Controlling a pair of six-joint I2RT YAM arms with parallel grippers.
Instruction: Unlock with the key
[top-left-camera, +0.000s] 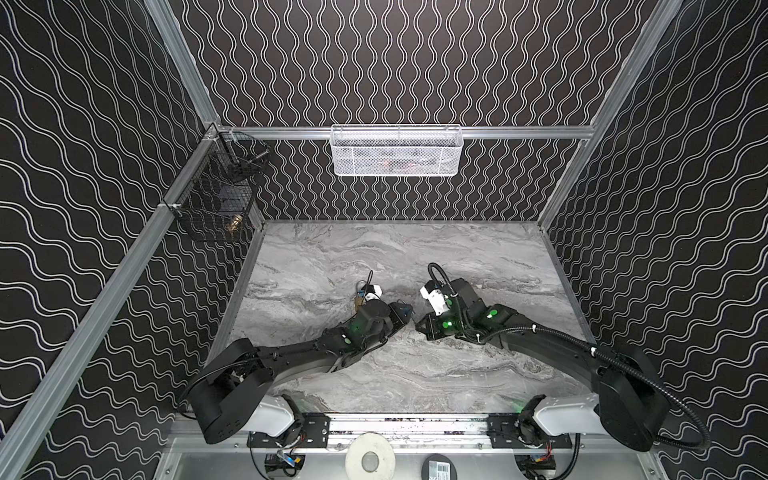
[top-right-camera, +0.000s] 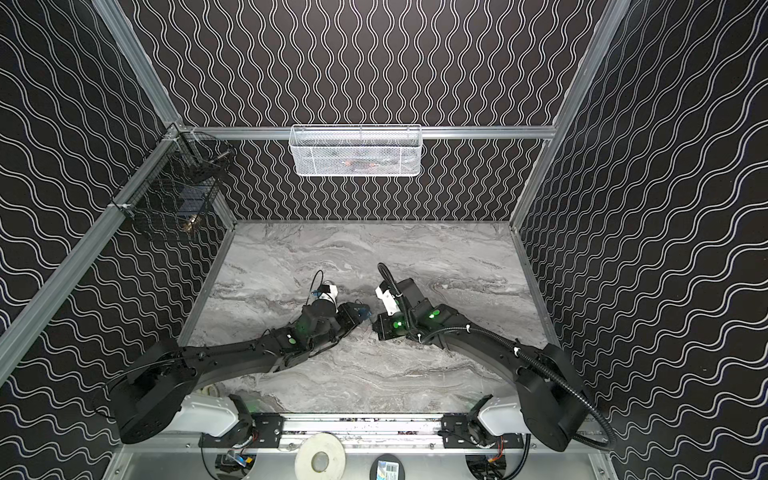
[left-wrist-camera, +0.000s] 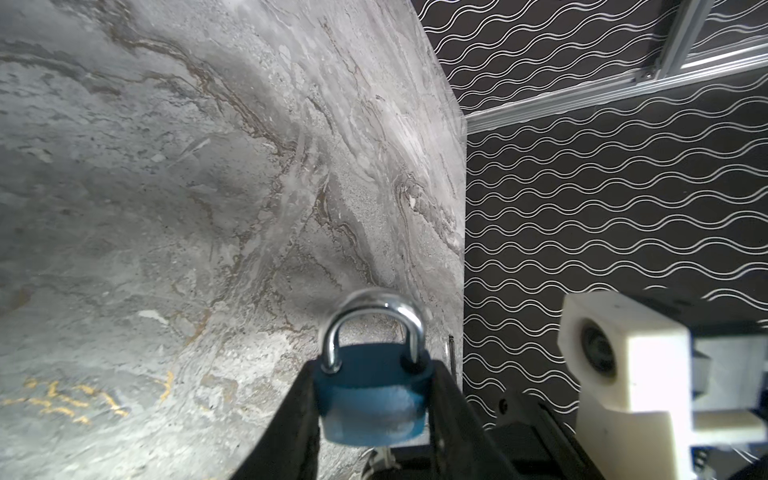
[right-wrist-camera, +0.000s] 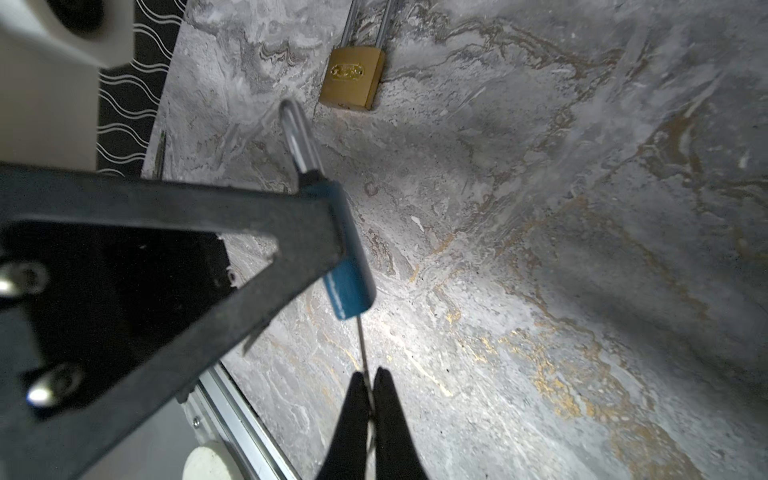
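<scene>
Grey marble worktop (right-wrist-camera: 540, 249), centre: left gripper (left-wrist-camera: 373, 372) clamps blue steel-shackled padlock (right-wrist-camera: 349, 286); right gripper (right-wrist-camera: 370, 380) pinches thin silver key (right-wrist-camera: 361, 345). Likely risk: key slips when twisted.

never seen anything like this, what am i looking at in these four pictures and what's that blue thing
These are two black robot arms on a marble-patterned table, each ending in a two-fingered gripper. Both top views look down on the whole booth from overhead. The other two pictures come from cameras on the arms' wrists, looking along the fingers. The left gripper is clamped on a blue padlock, its shackle seemingly closed. The right gripper pinches a thin metal key whose tip meets the bottom of that lock. A brass padlock lies loose on the table. A white basket and a black basket hang on the walls.
</scene>
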